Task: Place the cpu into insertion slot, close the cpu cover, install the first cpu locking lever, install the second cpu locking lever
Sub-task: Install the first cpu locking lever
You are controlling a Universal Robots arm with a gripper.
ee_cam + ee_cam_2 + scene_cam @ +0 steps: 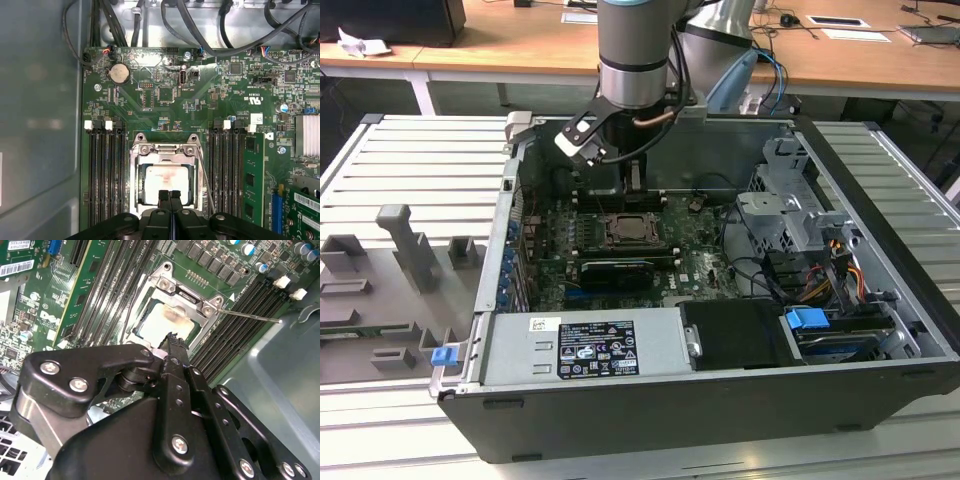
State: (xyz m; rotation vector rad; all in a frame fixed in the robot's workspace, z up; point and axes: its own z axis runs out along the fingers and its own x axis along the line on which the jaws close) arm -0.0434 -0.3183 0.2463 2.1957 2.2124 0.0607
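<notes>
The cpu (pixel 162 182) lies flat in the insertion slot (pixel 628 228) on the green board (pixel 150 105). Its pale top shows through the cut-out of the cpu cover (pixel 162 149), which appears folded down over it. The tool (pixel 170 196) is clenched on nothing. Its fingertips press together into one narrow tip just above the chip's edge, a shape suited to pushing rather than gripping. Beside the socket a thin wire lever (pixel 250 316) sticks out over the memory slots (pixel 235 340), apparently unlatched.
</notes>
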